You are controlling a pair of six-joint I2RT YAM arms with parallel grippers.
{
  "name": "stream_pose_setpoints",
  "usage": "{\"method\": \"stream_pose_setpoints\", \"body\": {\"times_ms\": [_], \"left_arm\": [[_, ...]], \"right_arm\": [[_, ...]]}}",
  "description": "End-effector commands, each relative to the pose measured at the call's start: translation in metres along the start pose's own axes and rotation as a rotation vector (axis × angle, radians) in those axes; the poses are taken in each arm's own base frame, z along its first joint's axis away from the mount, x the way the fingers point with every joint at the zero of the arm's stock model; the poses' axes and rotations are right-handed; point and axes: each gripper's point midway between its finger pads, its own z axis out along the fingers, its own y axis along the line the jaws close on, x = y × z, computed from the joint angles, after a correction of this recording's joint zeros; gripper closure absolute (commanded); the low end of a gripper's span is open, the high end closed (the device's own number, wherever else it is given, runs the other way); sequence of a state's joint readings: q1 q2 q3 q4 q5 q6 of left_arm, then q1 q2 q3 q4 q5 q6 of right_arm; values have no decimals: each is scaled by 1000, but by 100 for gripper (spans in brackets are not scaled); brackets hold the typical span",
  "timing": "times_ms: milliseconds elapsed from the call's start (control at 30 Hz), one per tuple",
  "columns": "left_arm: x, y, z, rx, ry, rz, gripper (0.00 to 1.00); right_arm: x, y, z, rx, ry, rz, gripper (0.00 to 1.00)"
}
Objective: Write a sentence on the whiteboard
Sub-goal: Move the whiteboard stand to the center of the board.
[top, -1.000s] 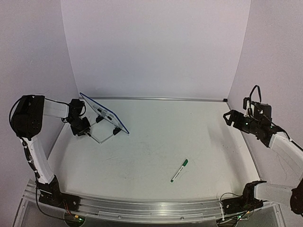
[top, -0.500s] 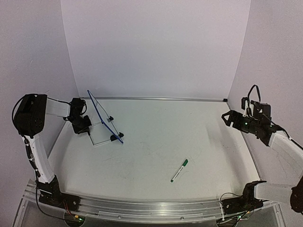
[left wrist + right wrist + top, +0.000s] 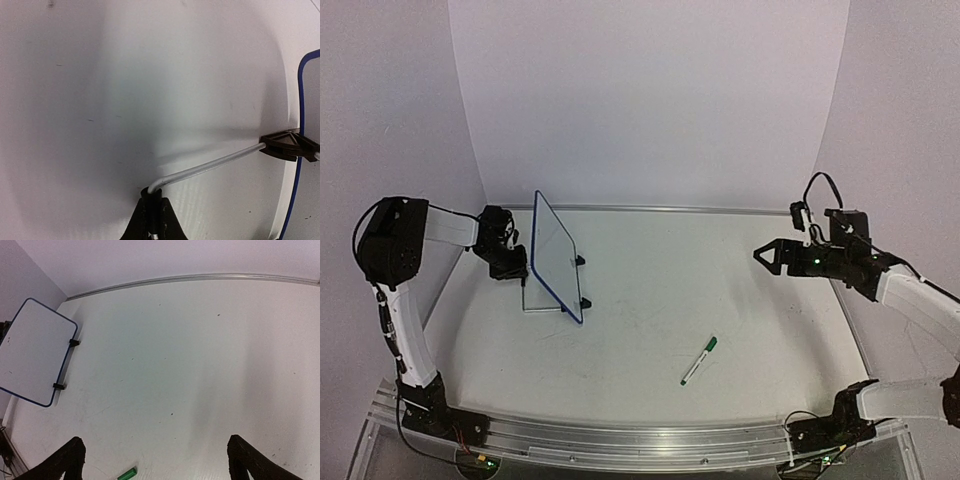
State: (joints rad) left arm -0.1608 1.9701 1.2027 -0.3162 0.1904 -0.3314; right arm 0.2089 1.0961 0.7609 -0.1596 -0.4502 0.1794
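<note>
A: Top view. Location of whiteboard (image 3: 556, 252)?
B: Left rear of table (image 3: 650, 300), stood steeply on edge. Blue frame, two black clips (image 3: 585, 301) on the side toward table centre. Cannot tell whether the lower corner touches the table.
A: State of left end effector (image 3: 520, 272)?
B: Just left of the whiteboard, at the wire stand (image 3: 542, 309) behind it. Jaw position not readable from this view.
A: State of right end effector (image 3: 760, 255)?
B: Raised over the right side of the table, spread wide, holding nothing. Aimed toward the whiteboard, well apart from it. Marker (image 3: 699, 360) flat on the table, front centre-right, green cap toward the rear, apart from both end effectors.
A: Left wrist view. Grip confirmed?
B: Confirmed. Both fingers (image 3: 150, 220) pressed together at the bottom edge, clamped on the end of the wire stand (image 3: 210, 165). Wire bent just past the grip, then running right to a black clip (image 3: 287, 145) on the whiteboard (image 3: 300, 100). Only a strip of blue frame visible at the right edge.
A: Right wrist view?
B: One finger (image 3: 67, 460) in each bottom corner, far apart, nothing between. Whiteboard (image 3: 35, 352) at far left, tilted, face white, both clips (image 3: 74, 342) on its right edge. Green end of marker (image 3: 127, 473) at the bottom edge, on the table, between the fingers but not touching either.
</note>
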Motion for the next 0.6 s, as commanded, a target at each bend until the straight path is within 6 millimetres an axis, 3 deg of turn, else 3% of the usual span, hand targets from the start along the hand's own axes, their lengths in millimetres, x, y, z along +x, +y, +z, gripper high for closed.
{"method": "stream_pose_setpoints", "body": {"times_ms": [0,233,467,567], "left_arm": [[41,-58,6,202,156,219,100],[73,-118,7,431,246,403,100],[101,-166,4,568,302,565,100],[108,-179,6,607,331,597,100]], "right_arm": [[-6,47,13,-128,22,-109,5],[25,118,27,-364,91,-206,7],[66,153,40,-432,147,-270,11],[88,155,56,-383,166,-324,15]]}}
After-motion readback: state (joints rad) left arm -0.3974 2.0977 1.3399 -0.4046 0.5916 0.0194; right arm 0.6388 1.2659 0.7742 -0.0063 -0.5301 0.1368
